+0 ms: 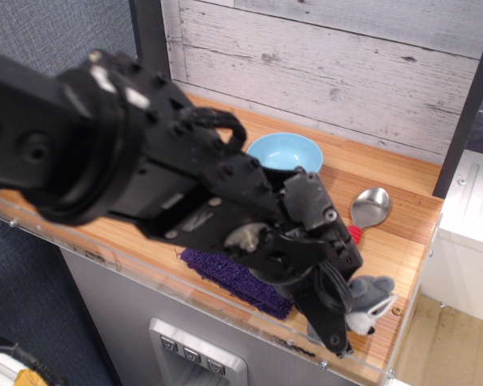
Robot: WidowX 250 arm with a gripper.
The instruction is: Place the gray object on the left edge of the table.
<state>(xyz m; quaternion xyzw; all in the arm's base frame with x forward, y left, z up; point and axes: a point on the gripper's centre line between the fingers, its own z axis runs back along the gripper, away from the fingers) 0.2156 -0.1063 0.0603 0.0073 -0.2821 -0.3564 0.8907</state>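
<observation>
The black arm fills most of the frame, reaching from the upper left down toward the lower right, where its claw [336, 322] points at the near right corner of the tabletop [394, 241]. The gray plush animal [369, 299] sits right there in the lower right of the frame, its white muzzle and ears turned toward the camera, close up at the claw. One dark finger runs down past the toy to the clear rim; the other finger is hidden behind the wrist, so I cannot tell whether the claw is clamped on the toy or merely set beside it.

The toy is at the right end of the tabletop, so the job is hardly begun: it has to travel to the far left edge, which shows at the middle left of the frame behind the arm.

Between the two lie a purple mat [233, 275] at the bottom center, partly under the arm, and a light blue bowl [283, 153] behind it in the upper middle. A metal spoon [369, 206] with a red handle lies just behind the toy. The arm's steep downward tilt suits a grasp from above on a soft, low thing; a lift clear of the mat looks needed before swinging left.
</observation>
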